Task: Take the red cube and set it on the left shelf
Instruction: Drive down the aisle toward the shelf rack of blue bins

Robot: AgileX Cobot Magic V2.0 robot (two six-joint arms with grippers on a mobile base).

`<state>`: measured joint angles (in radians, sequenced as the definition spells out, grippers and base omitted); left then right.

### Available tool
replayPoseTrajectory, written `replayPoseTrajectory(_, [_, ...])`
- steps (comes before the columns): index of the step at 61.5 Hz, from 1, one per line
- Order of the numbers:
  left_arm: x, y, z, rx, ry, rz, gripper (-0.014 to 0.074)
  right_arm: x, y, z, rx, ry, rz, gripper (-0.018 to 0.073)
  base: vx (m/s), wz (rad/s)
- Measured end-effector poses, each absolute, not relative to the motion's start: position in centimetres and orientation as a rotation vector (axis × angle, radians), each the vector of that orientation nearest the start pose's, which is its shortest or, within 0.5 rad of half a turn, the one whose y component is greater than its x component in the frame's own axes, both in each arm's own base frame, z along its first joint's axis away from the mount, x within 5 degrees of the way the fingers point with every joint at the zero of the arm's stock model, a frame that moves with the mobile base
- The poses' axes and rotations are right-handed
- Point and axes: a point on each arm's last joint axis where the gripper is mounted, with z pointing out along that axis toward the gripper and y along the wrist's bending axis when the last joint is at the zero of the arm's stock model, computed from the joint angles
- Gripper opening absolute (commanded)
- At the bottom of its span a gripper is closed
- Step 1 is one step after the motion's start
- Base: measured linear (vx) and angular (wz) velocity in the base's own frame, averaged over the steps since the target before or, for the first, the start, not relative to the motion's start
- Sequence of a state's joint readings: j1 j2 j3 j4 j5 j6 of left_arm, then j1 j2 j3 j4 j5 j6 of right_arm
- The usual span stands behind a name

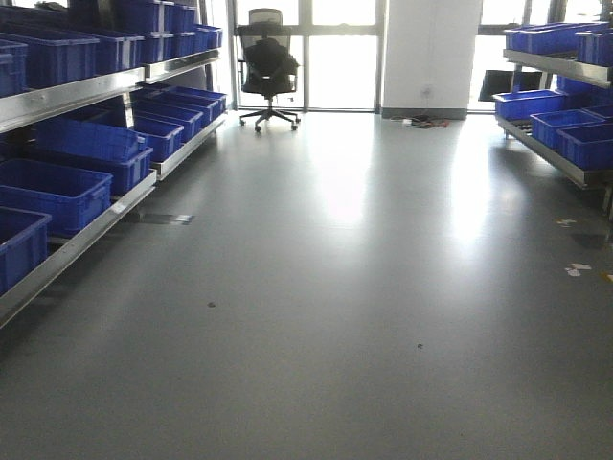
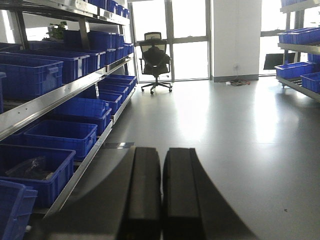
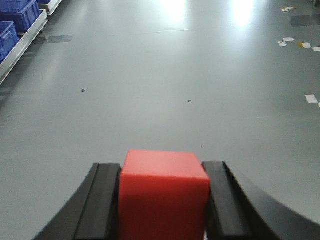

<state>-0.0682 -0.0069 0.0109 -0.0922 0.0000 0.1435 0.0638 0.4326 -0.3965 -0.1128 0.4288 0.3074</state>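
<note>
The red cube (image 3: 162,192) sits between the two black fingers of my right gripper (image 3: 162,170), which is shut on it and holds it above the grey floor. My left gripper (image 2: 161,155) is shut and empty, its two pads side by side. The left shelf (image 1: 91,91) is a long steel rack lined with blue crates along the left wall; it also shows in the left wrist view (image 2: 55,97), to the left of the left gripper. Neither gripper shows in the front view.
A second rack with blue crates (image 1: 565,129) stands at the right. A black office chair (image 1: 267,67) stands by the far windows. Grey floor (image 1: 335,287) stretches between the racks, with paper scraps (image 1: 575,268) at the right.
</note>
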Motion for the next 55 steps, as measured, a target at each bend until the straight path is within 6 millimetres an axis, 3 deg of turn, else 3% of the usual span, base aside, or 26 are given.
replayPoseTrajectory(27, [5.6, -0.38, 20.99, 0.089, 1.485, -0.014, 0.0106, 9.36, 0.17, 27.71, 0.169, 1.946, 0.131, 0.0058, 0.08, -0.01])
replayPoseTrajectory(55, [5.6, -0.38, 20.99, 0.089, 1.485, -0.014, 0.0106, 9.35, 0.16, 27.7, 0.169, 1.947, 0.131, 0.0058, 0.29, 0.12])
